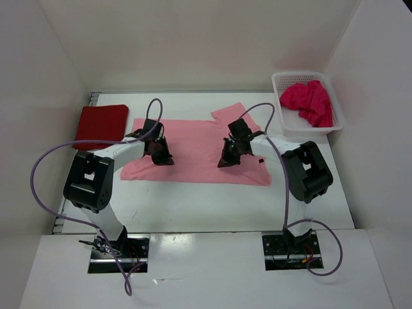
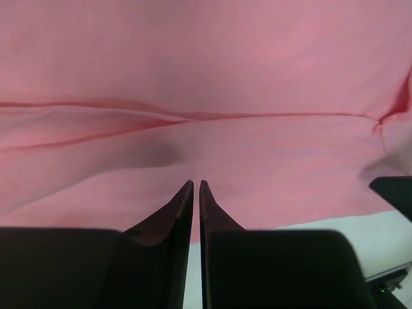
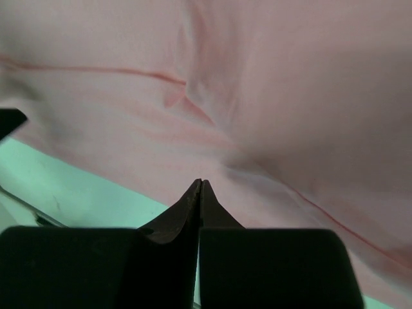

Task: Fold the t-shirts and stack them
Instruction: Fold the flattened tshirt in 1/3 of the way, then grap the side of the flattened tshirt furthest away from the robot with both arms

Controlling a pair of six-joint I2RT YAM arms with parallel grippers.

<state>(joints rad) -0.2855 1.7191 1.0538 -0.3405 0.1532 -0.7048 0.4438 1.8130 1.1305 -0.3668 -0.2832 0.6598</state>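
Shirts lie in three places on the table [image 1: 193, 209]. The light pink shirt [image 1: 193, 138] is spread flat across the middle, its long side running left to right, with one sleeve poking toward the far edge. The dark red shirt [image 1: 101, 122] sits folded into a neat rectangle by the far left corner, just beside the pink one's left end. The magenta shirt [image 1: 309, 103] is bunched up inside the white mesh basket [image 1: 278, 80] at the far right corner. Both arms reach in from the near edge and bend down over the pink shirt. The left gripper [image 1: 161, 156] is over its left half and the right gripper [image 1: 226, 159] is over its right half, the two well apart. In the left wrist view the dark fingers [image 2: 174, 212] are drawn nearly together with only a thin slit between them. Their tips are set against the cloth just inside its near hem, below a long crease that runs across the shirt; whether any cloth is nipped in that slit cannot be told. A strip of bare table shows to the lower right of them. In the right wrist view the fingers [image 3: 180, 212] meet at the tips with no gap. They point at wrinkled pink cloth close to the shirt's near edge, with bare table showing on the left below the hem. Nothing can be made out between them.
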